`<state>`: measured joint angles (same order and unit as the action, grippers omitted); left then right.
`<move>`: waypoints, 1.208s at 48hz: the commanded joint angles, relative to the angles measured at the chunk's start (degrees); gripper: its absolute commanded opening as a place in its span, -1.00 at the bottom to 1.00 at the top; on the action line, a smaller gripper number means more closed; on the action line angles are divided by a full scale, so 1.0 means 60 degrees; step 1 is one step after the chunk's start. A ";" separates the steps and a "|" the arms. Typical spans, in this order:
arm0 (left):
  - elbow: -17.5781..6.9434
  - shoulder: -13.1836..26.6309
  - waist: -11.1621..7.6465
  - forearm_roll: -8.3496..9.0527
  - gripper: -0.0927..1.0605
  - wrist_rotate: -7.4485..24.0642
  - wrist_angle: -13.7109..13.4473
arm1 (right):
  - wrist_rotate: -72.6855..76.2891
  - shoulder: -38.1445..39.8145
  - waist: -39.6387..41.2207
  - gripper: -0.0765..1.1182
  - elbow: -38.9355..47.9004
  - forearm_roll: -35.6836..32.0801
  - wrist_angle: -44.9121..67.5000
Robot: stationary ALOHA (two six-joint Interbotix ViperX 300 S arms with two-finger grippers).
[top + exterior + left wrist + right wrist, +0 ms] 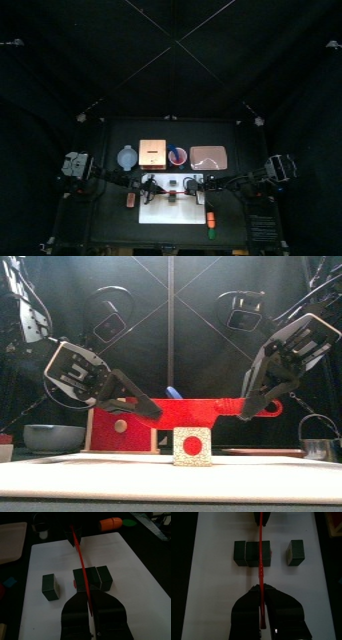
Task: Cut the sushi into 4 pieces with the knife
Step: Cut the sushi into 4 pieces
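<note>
Lying on the black counter (107, 225) inside black curtains (80, 60), the white cutting board (127, 567) is carrying the sushi. The left gripper (89, 598) and the right gripper (261, 591) are each clamping one end of the red knife (201, 409). Between them, under the blade, the joined sushi blocks (243, 553) are sitting, with a lone block (296, 552) standing apart beside them. Behind both grippers, a wooden box (152, 157), bowl (127, 158), red cup (178, 155) and pink tray (209, 157) are lining the back. An orange toy (111, 522) is lying near the right gripper.
</note>
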<state>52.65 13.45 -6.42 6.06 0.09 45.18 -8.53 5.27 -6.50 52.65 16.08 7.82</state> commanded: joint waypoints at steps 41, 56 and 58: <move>-0.0703 0.1172 0.0352 -0.0366 -0.45 0.0103 -0.0791 | -0.0073 -0.1260 0.0615 -0.82 -0.0527 0.0000 0.0146; -0.0571 0.0674 0.0615 -0.0146 -0.45 0.0117 -0.0806 | -0.0073 -0.0615 0.0776 -0.82 -0.0498 -0.0132 -0.0205; -0.0542 0.0601 0.0615 -0.0117 -0.45 0.0117 -0.0806 | -0.0073 -0.0571 0.0776 -0.82 -0.0483 -0.0132 -0.0205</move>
<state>50.45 17.75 -2.72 4.75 0.26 40.87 -8.70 -0.26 -3.25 51.15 15.38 6.06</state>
